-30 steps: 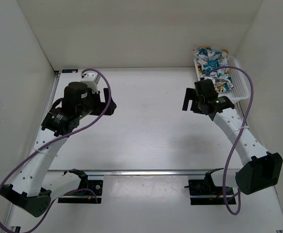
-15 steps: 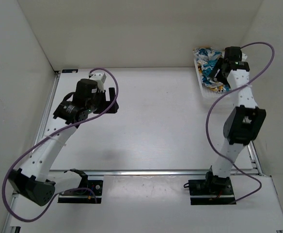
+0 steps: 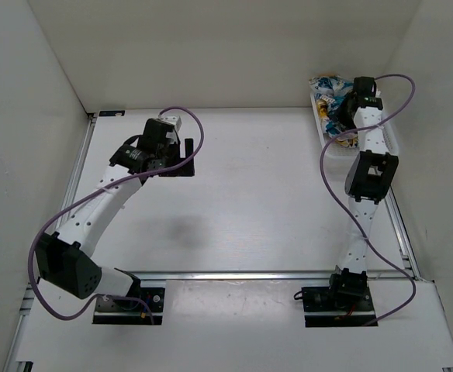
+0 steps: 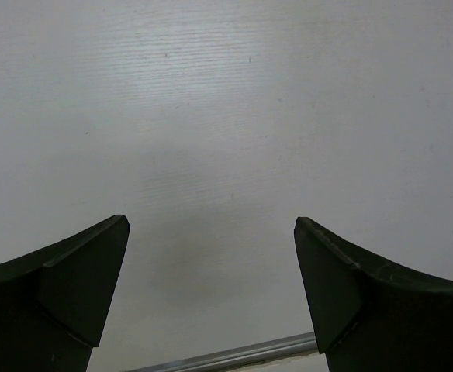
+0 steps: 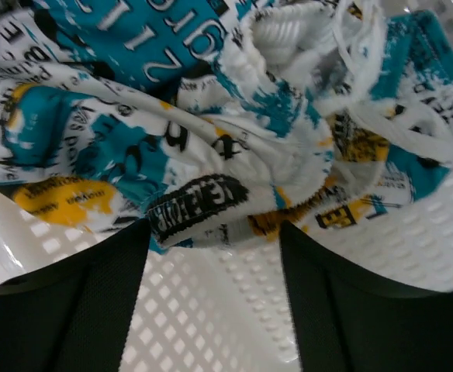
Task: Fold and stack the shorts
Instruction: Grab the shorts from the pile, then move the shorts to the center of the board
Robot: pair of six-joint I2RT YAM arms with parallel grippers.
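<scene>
The shorts (image 3: 331,94), white with a teal, yellow and black print, lie crumpled in the white mesh basket (image 3: 326,146) at the far right corner. My right gripper (image 3: 349,110) reaches down into that basket. In the right wrist view the shorts (image 5: 211,132) fill the upper half, and the right gripper (image 5: 213,226) has its two dark fingers apart, one on each side of a printed fold at their tips, not pinching it. My left gripper (image 3: 188,159) hovers over the table at the back left; its fingers stand wide apart with nothing between them (image 4: 211,222).
The basket's perforated wall (image 5: 219,310) lies directly under the right fingers. White walls close in the table at the back, left and right. A metal rail (image 4: 234,355) runs near the left gripper. Purple cables loop off both arms.
The right arm has swung from above the table up into the basket, and its fingers have drawn closer together around a fold. The left arm has come down lower over the table.
</scene>
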